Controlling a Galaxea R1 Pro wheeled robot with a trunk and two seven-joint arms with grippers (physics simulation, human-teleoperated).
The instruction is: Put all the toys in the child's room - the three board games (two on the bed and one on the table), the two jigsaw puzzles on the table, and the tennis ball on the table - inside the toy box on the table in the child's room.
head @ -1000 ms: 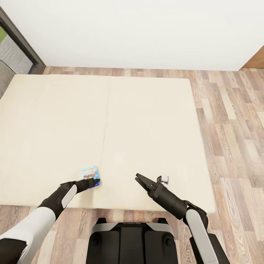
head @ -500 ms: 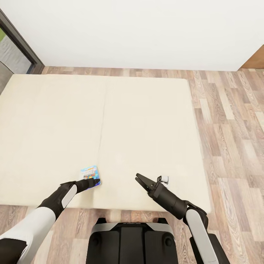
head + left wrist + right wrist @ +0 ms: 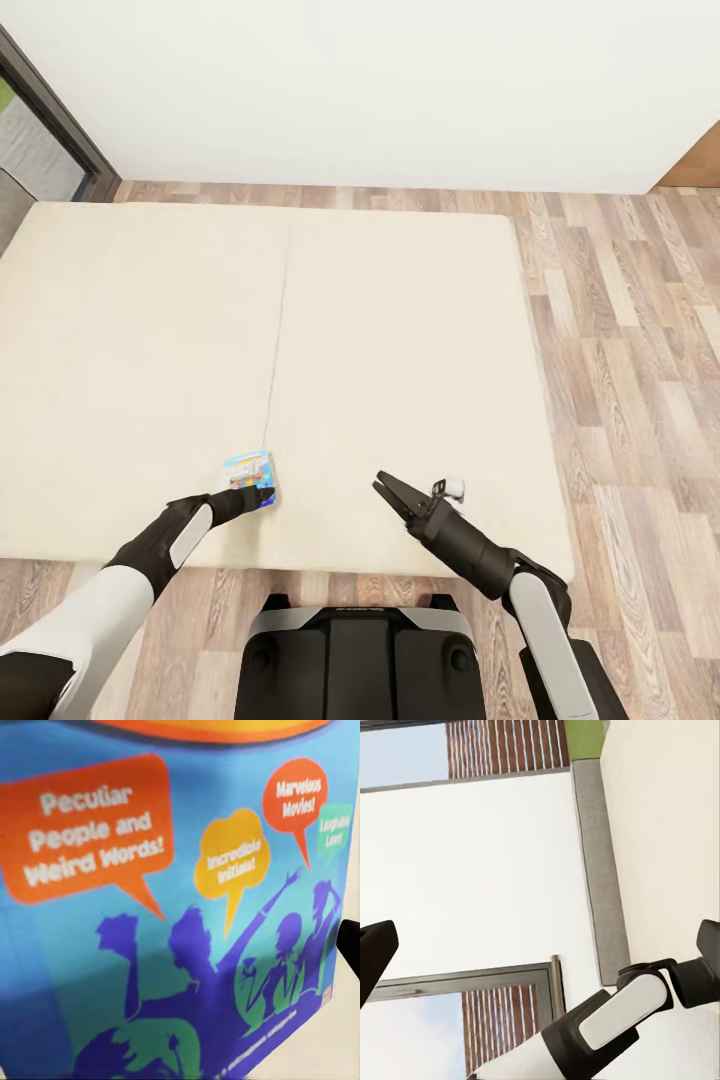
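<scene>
Blue board game [image 3: 249,468] is held up in my left gripper over the beige bed [image 3: 400,330], near the mattress's front edge, left of centre. My left gripper [image 3: 258,494] reaches forward and low from the bent left arm [image 3: 150,555], its tip at the box's near edge; I cannot tell how far the fingers are parted. Left wrist camera is pressed up to the box lid [image 3: 172,907], orange and yellow speech bubbles, purple silhouettes. My right gripper [image 3: 390,491] hovers over the mattress, well apart from the box, jaws spread in a narrow V, holding nothing; a dark fingertip [image 3: 375,952] sits at each side of its wrist view. Wide bare mattress ahead; wood floor [image 3: 640,350] to the right, white wall [image 3: 380,90] beyond.
</scene>
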